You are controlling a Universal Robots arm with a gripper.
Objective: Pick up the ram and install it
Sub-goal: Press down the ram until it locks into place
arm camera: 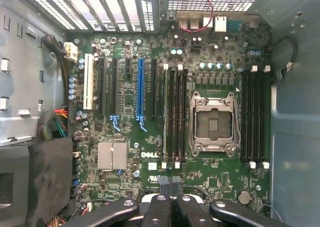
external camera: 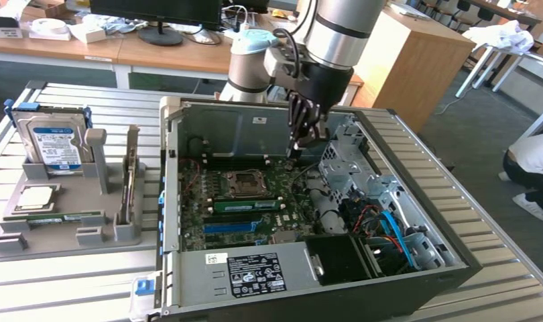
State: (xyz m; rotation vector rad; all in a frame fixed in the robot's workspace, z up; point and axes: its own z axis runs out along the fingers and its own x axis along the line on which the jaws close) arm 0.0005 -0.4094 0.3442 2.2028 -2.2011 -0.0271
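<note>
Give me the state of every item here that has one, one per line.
Gripper: shut, empty, above the motherboard.
Ram: standing in a motherboard slot, free of the gripper.
Processor socket: empty.
Computer case: side panel off, interior exposed.
Hard drive: upright in the tray holder, outside the case.

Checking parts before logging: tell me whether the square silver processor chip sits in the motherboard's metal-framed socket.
No, the metal-framed socket on the green motherboard lies open, its bare contacts showing.
</note>
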